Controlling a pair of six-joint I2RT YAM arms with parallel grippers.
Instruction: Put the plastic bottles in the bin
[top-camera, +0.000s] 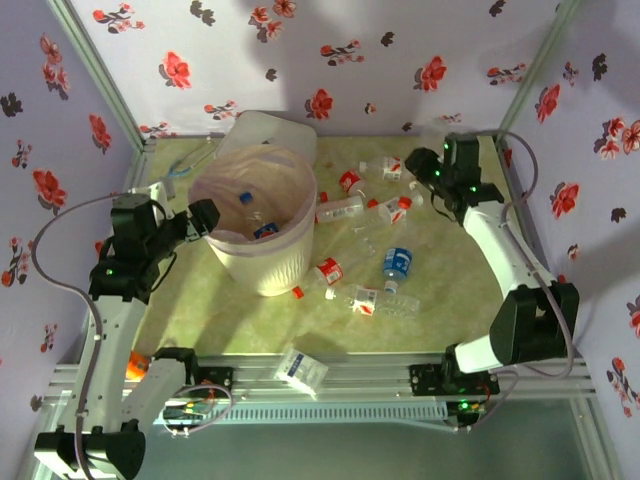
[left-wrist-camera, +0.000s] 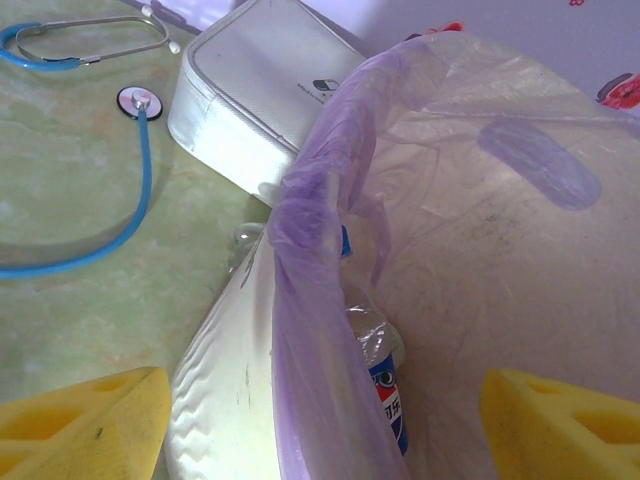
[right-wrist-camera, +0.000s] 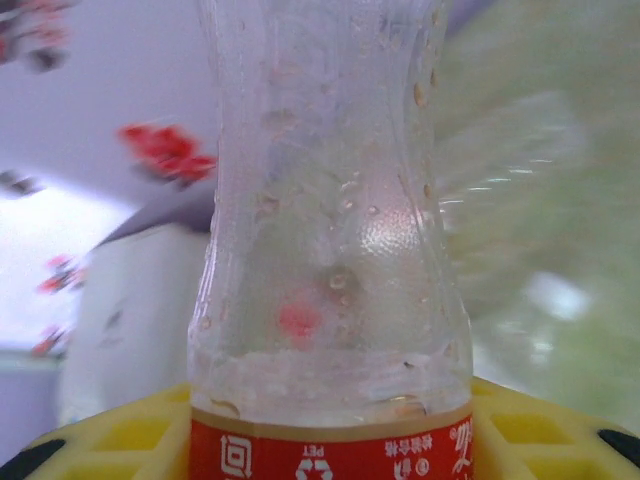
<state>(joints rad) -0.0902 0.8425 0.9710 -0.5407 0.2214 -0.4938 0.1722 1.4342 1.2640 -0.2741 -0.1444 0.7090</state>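
The bin (top-camera: 262, 262), cream-white with a pinkish liner (left-wrist-camera: 320, 200), stands left of centre and has a blue-labelled bottle (left-wrist-camera: 385, 400) inside. My left gripper (left-wrist-camera: 320, 440) is open astride its left rim, one yellow finger (left-wrist-camera: 85, 420) outside the wall and the other inside. That gripper (top-camera: 205, 215) sits at the bin's left edge. My right gripper (right-wrist-camera: 330, 440) is shut on a clear red-labelled plastic bottle (right-wrist-camera: 330, 250). From above, the right gripper (top-camera: 415, 170) holds this bottle (top-camera: 392, 170) at the back right. Several plastic bottles lie right of the bin, one red-labelled (top-camera: 328, 272), one blue-labelled (top-camera: 398, 262).
A white zippered case (left-wrist-camera: 260, 90) rests behind the bin, with a blue stethoscope (left-wrist-camera: 100, 130) on the green mat to its left. A white-and-blue carton (top-camera: 301, 368) lies on the front rail. Flowered walls close in three sides.
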